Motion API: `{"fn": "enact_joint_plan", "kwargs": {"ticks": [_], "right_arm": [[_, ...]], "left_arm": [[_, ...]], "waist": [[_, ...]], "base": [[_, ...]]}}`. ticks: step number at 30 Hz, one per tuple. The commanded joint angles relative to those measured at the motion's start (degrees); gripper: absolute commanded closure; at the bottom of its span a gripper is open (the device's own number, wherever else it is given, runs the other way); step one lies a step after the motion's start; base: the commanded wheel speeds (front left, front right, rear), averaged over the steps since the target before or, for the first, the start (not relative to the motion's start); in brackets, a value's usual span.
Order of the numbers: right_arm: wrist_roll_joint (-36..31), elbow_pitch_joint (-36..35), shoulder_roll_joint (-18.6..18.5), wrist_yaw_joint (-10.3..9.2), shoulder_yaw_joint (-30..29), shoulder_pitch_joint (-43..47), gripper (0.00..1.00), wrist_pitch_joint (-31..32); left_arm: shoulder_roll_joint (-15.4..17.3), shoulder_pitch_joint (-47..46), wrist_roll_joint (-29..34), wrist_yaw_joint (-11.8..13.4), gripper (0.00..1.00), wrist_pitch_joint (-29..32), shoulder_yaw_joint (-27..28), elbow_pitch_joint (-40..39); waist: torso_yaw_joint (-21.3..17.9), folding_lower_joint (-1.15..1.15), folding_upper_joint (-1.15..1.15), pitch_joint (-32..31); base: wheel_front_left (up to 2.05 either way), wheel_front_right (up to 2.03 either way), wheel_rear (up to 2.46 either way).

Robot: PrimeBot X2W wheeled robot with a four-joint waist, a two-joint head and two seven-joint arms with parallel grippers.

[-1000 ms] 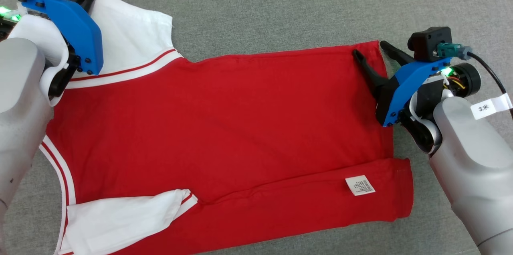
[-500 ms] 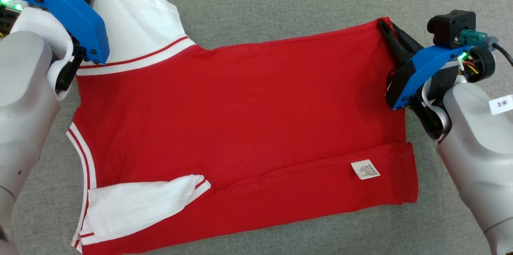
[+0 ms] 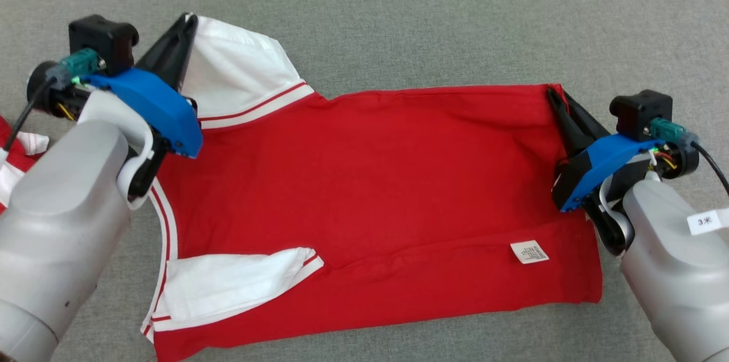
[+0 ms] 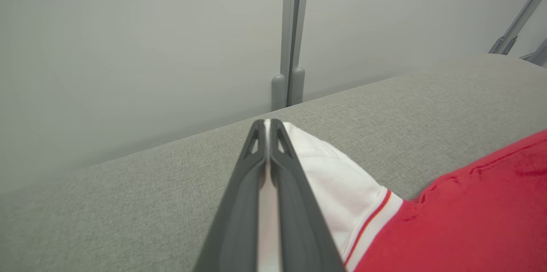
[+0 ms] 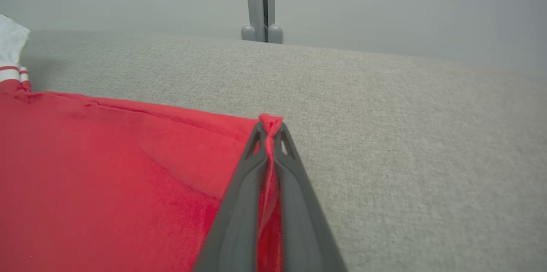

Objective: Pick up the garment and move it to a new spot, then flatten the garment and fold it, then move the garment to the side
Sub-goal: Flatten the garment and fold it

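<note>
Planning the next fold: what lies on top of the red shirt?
A white sleeve is folded onto the shirt, and a red flap with a white label lies along its near edge. Whatever is beneath these is covered.

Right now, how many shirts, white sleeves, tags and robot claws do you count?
Red shirt: 1
White sleeves: 2, far and near
Tag: 1
Grippers: 2, left gripper shut on far sleeve, right gripper shut on red corner
Other red-and-white cloth, left edge: 1
Total: 7
</note>
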Motion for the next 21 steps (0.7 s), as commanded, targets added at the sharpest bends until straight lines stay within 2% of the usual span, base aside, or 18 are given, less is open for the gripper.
{"fn": "enact_joint_plan", "kwargs": {"ticks": [1, 6, 12, 21], "right_arm": [[-0.03, 0.17, -0.37, 0.01, -0.29, 0.91, 1.00, -0.52], [-1.23, -0.26, -0.67, 0.01, -1.79, 4.72, 1.00, -1.75], [-3.91, -2.39, -1.00, 0.01, -5.19, 8.04, 1.00, -1.91], [-7.52, -5.42, -0.59, 0.01, -10.40, 13.30, 1.00, -1.92]], "left_arm": [[0.34, 1.34, -0.02, -0.03, 1.00, -0.49, 0.08, -0.57], [1.77, 7.80, 1.19, 1.91, 1.00, -0.91, 2.50, -7.78], [5.05, 17.69, 3.60, 6.76, 1.00, -0.92, 8.66, -21.75], [9.29, 30.30, 4.53, 13.15, 1.00, -0.92, 11.75, -37.19]], "waist": [[0.17, 0.00, 0.00, -0.43], [1.10, 0.00, 0.00, -2.75], [2.40, 0.00, 0.00, -4.79], [4.29, 0.00, 0.00, -6.63]], "base": [[0.00, 0.00, 0.00], [0.00, 0.00, 0.00], [0.00, 0.00, 0.00], [0.00, 0.00, 0.00]]}}
